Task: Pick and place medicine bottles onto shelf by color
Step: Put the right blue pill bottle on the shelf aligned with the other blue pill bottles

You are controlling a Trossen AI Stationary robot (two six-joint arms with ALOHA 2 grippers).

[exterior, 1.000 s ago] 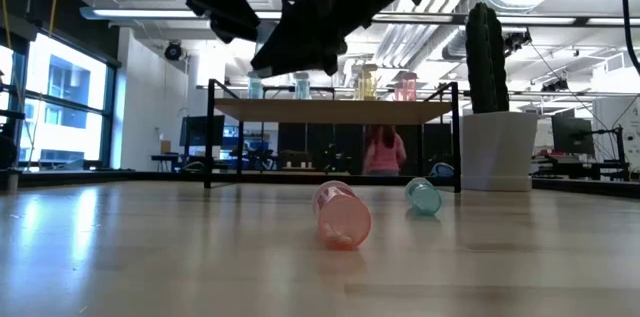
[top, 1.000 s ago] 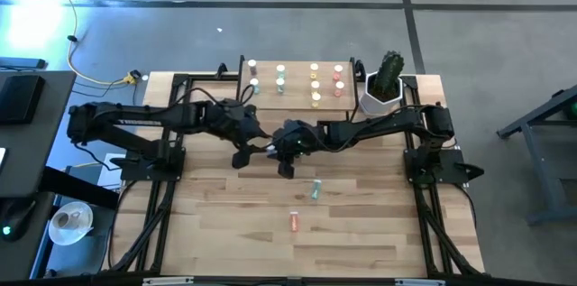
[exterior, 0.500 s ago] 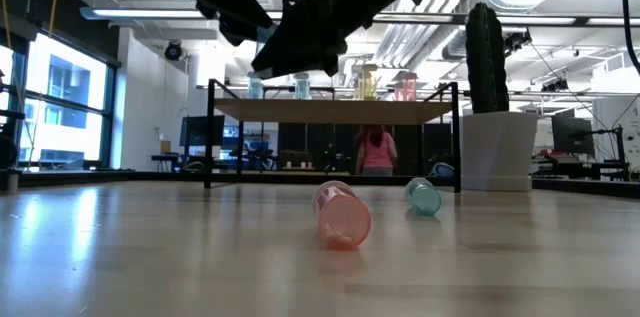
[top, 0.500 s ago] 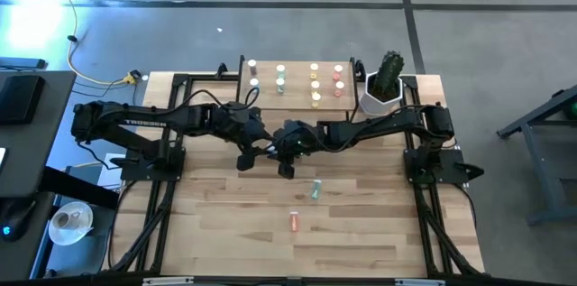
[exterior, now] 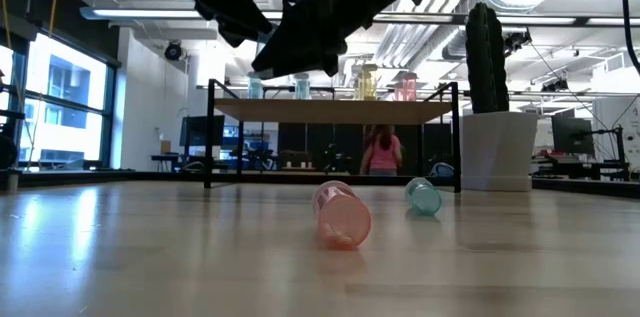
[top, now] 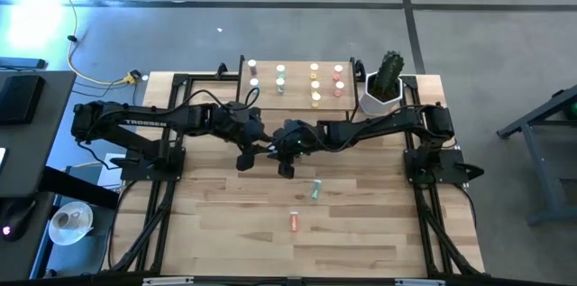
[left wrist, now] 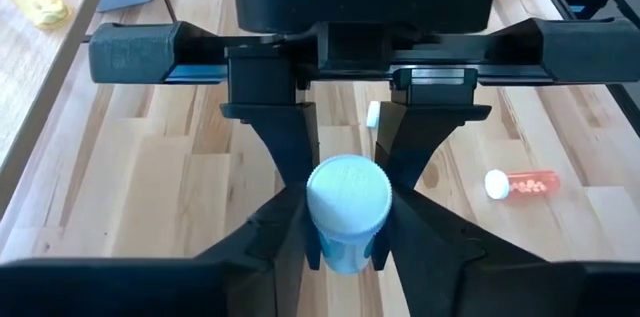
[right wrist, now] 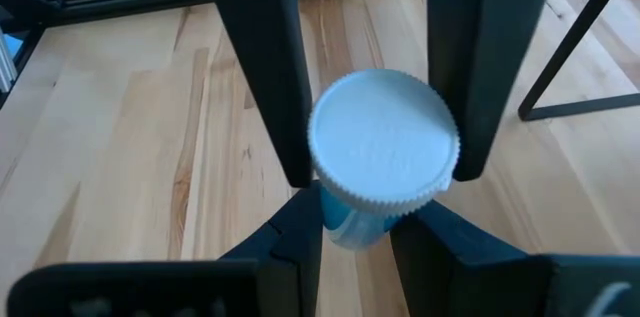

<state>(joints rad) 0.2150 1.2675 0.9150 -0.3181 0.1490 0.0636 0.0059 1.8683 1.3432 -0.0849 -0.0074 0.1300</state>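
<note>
Lying on its side nearest the low camera, a pink medicine bottle [exterior: 341, 214] rests on the wooden counter [top: 361, 232], with a green medicine bottle [exterior: 423, 197] also tipped over a little farther back and to its right. Above the counter's middle, the left pincer [top: 243, 158] and right pincer [top: 287, 167] hang close together, clear of the surface. The left pincer is closing around a blue bottle with a white cap [left wrist: 347, 213], its fingers [left wrist: 285, 157] on both sides. The right pincer grasps a blue white-capped bottle [right wrist: 382, 152] between its fingers [right wrist: 268, 67]. Beyond them, the shelf [top: 297, 101] stands at the counter's far edge, carrying upright bottles in columns: blue [top: 253, 73], green [top: 280, 78], yellow [top: 315, 83] and pink [top: 339, 79]. A white pot with a cactus [top: 385, 83] sits just beside the shelf's right end.
</note>
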